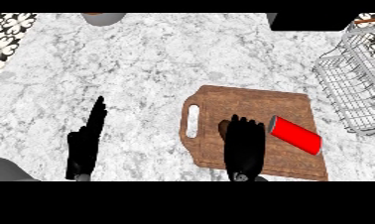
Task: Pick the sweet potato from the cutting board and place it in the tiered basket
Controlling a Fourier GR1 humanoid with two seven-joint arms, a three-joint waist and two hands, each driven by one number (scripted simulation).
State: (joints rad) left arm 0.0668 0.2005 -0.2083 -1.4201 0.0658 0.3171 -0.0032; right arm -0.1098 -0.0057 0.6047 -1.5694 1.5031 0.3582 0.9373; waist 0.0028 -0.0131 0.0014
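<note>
A brown wooden cutting board with a handle slot at its left lies at the lower middle of the marble counter. My right hand is over the board with fingers curled down. It covers most of the sweet potato, of which only a brown sliver shows at the hand's left edge. A red can lies on its side on the board, just right of that hand. The white wire tiered basket stands at the right edge. My left hand rests open at the lower left, fingers up.
A grey round object sits at the top edge, left of centre. A dark block is at the top right. A patterned wall strip shows at the upper left. Bare marble counter lies between board and far edge.
</note>
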